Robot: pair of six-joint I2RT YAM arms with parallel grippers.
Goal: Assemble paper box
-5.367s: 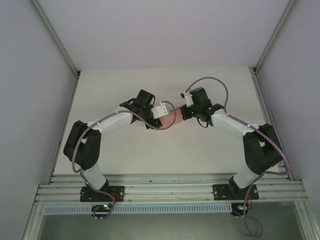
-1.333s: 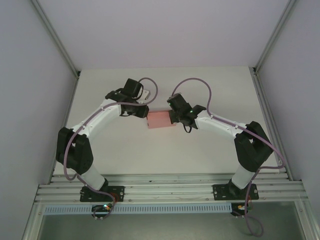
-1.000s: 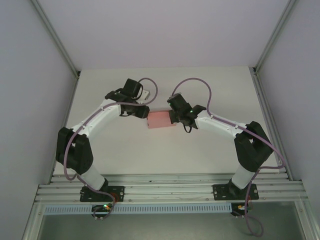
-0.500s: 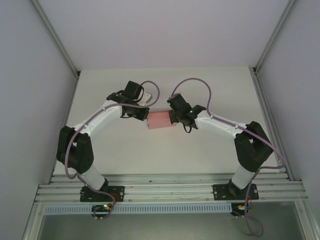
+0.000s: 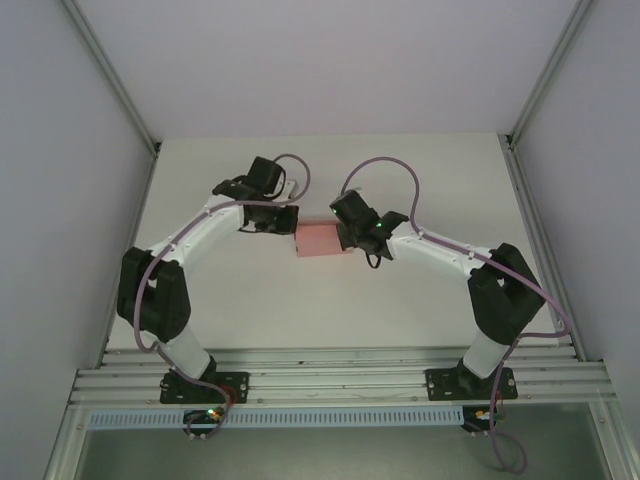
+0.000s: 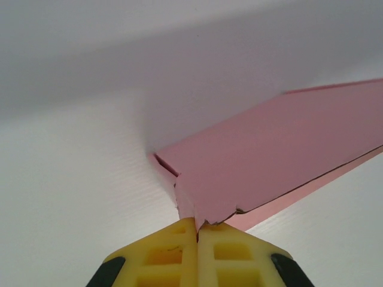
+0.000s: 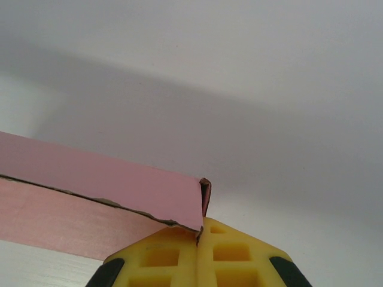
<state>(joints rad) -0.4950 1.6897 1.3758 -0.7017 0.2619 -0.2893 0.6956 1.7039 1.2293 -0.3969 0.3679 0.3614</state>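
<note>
The paper box (image 5: 320, 241) is a pale pink card shape lying on the white table, between the two arms. My left gripper (image 5: 292, 226) sits at its left end; in the left wrist view the yellow fingers (image 6: 167, 254) are shut on a torn corner of the paper box (image 6: 263, 161). My right gripper (image 5: 343, 236) sits at its right end. In the right wrist view its yellow fingers (image 7: 236, 257) are shut on the folded corner edge of the paper box (image 7: 108, 185).
The white table (image 5: 330, 300) is walled by grey panels at left, right and back. An aluminium rail (image 5: 340, 380) carries both arm bases along the near edge. Purple cables loop above each wrist.
The left gripper has closed onto the left corner of the paper box. The right arm has shifted slightly left with its end of the box still gripped.
</note>
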